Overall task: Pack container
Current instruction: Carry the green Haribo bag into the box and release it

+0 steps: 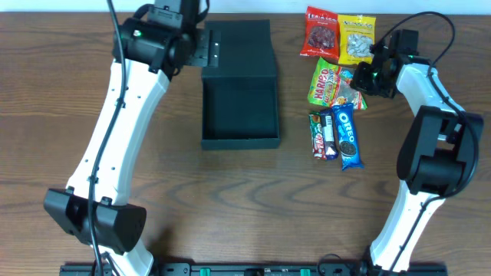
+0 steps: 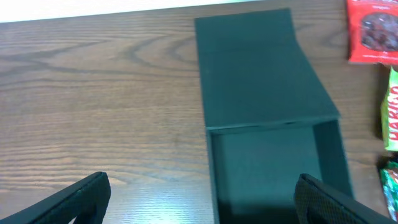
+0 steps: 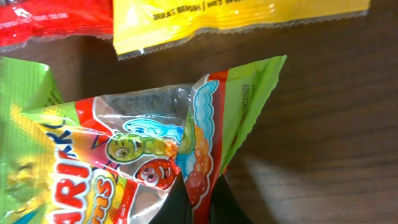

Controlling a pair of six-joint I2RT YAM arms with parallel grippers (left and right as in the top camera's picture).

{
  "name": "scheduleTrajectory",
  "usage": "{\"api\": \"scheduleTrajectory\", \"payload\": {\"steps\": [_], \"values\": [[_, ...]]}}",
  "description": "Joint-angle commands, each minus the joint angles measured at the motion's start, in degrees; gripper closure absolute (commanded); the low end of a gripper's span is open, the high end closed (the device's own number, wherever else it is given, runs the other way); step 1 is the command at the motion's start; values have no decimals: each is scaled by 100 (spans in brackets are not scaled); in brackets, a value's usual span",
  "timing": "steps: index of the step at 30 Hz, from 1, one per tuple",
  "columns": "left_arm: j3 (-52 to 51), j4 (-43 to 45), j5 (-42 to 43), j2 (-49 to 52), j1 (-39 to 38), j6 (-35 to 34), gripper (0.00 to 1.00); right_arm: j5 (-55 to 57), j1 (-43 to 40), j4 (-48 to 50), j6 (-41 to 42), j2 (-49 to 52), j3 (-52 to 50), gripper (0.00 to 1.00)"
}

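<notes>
So, your right end effector (image 3: pixel 198 202) is pinching the crinkly green plastic gummy bag (image 3: pixel 124 143) at its edge. Your left end effector (image 2: pixel 204 180) is hanging wide open over the dark charcoal cardboard container (image 1: pixel 239 142), which is sitting lid-open on the brown wooden desk (image 1: pixel 230 207).

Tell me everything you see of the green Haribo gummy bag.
The green glossy plastic Haribo gummy bag lies on the wooden table, right of the dark charcoal cardboard box, near a yellow packet. Cartoon worm print, clear window, crimped edges. The right gripper pinches one edge, puckering the film upward.
</notes>
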Motion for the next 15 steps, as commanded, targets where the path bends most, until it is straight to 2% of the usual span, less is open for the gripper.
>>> {"api": "scheduleTrajectory", "payload": {"steps": [1, 9, 15], "values": [[-13, -22, 7, 13, 177, 98, 5, -201, 44, -48, 304, -310, 317, 99], [-11, -9, 4, -101, 625, 103, 5, -525, 173, -138, 439, -1189, 942, 98], [-11, -11, 7, -210, 1167, 103, 5, -970, 970, -131, 275, -1720, 962, 98]]}}
